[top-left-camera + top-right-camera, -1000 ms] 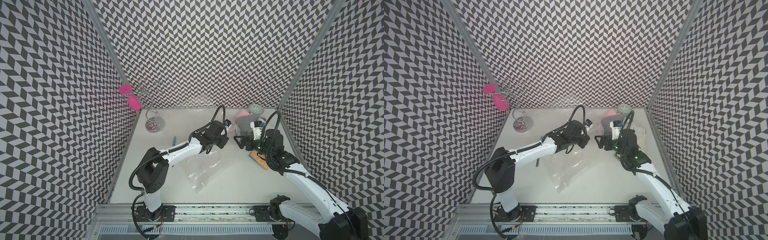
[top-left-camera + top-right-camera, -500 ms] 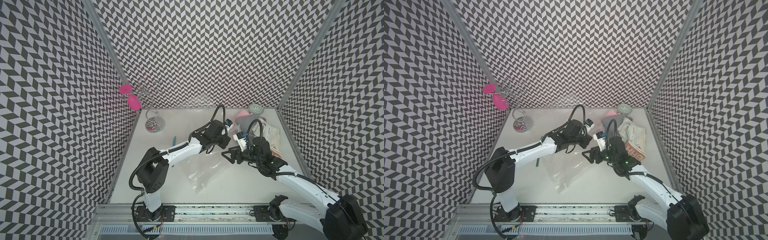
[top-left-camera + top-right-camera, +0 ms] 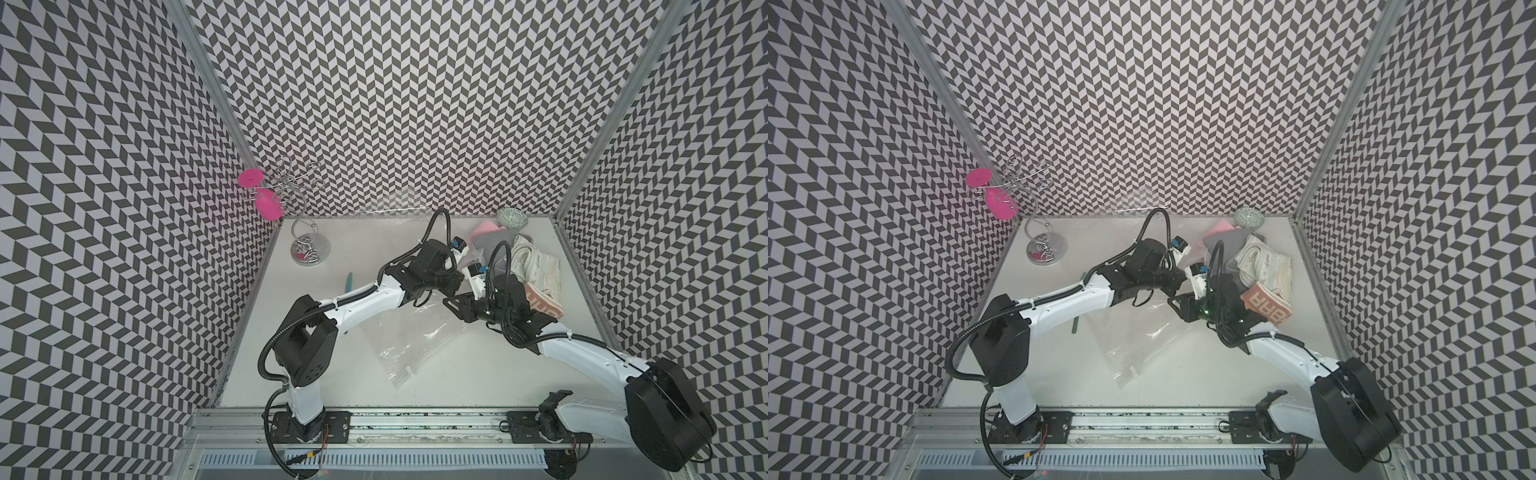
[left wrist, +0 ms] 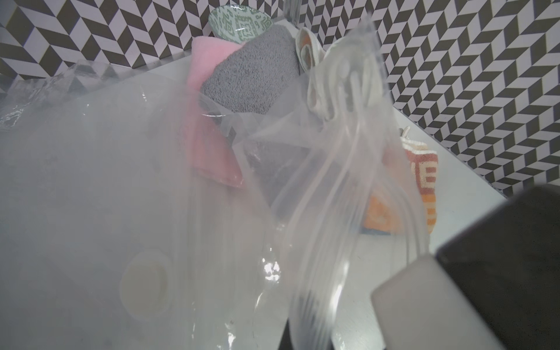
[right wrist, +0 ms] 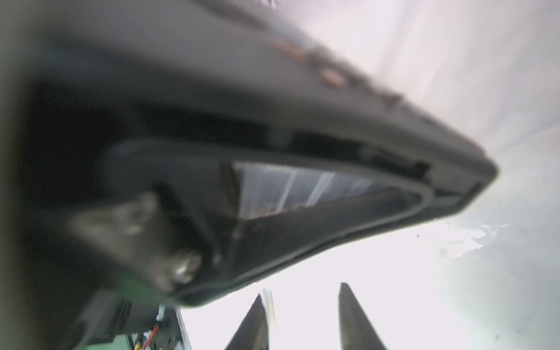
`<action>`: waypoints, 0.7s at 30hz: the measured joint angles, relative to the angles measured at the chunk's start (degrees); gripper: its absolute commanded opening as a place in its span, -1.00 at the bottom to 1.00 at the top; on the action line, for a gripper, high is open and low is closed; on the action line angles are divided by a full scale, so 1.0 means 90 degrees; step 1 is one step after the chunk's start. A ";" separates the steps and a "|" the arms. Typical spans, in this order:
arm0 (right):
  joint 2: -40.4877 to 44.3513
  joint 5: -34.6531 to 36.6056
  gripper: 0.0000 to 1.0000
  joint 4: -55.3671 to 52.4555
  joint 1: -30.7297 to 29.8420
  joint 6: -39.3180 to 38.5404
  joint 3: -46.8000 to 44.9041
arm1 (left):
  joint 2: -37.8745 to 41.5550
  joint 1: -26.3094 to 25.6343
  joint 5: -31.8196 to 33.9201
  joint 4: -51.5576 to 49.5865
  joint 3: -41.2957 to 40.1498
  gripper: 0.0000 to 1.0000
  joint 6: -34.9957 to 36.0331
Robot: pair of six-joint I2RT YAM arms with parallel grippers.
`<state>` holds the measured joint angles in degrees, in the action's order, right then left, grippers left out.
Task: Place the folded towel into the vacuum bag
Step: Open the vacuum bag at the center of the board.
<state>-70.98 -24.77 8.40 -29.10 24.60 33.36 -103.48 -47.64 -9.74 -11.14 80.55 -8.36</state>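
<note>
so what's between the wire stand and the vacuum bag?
A slim teal item lying flat, partly under the left arm's forearm, which crosses that stretch. Seen in both top views.

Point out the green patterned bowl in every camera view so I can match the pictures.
Top view: the bowl sits in the far right corner of the table, against the back wall.
Top view: the same far right corner.
Left wrist: the bowl is at the wall's foot, behind the grey towel.
Right wrist: not in it.
Shared landmark: the grey towel just in front of the bowl.
</note>
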 measured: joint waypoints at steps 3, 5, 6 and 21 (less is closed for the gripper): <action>0.0000 0.0041 -0.86 0.0134 -0.0012 0.0107 -0.0107 | 0.0007 -0.0002 0.0015 0.0085 0.0000 -0.33 -0.0056; 0.0000 0.0117 -0.91 0.0168 -0.0010 0.0160 -0.0131 | 0.0097 0.0027 0.0066 0.0090 -0.0022 0.21 -0.0112; 0.0000 0.0148 -0.92 0.0197 0.0019 0.0194 -0.0131 | 0.0153 0.0053 0.0075 0.0087 -0.0022 0.41 -0.0114; -0.0427 -0.0175 -1.00 0.1149 0.0342 0.1122 -0.0073 | 0.2572 -0.0316 0.0748 0.0231 -0.2123 0.73 0.1100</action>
<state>-74.83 -26.35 18.74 -26.02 34.70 32.71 -80.34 -50.48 -3.01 -9.06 61.45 1.54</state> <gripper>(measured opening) 0.048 0.859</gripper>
